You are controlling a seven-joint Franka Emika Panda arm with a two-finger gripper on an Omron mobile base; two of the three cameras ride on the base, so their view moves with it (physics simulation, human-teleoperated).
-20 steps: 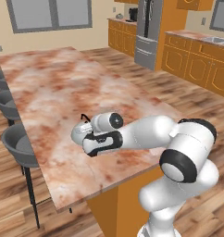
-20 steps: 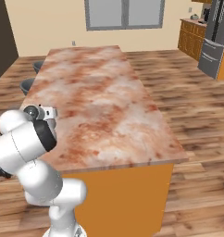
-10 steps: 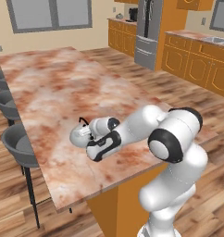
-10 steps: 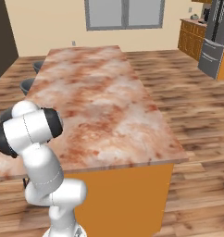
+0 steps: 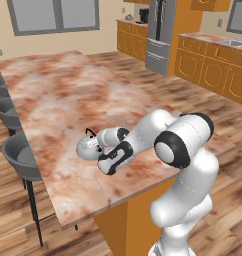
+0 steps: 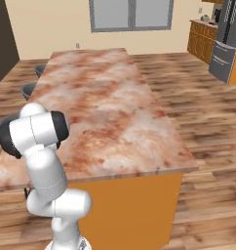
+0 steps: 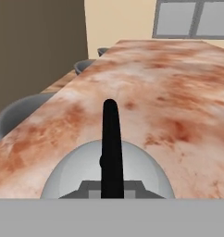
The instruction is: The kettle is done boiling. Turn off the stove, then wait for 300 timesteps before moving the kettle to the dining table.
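One kettle (image 5: pixel 88 147) sat on the marbled desk (image 5: pixel 58 95), near its stool-side edge and close to the near end. The gripper (image 5: pixel 96 145) was pinched tight on the kettle's black handle (image 7: pixel 111 143), which rose straight up between the fingers. Grey stools (image 5: pixel 20 157) stood just beside the desk.
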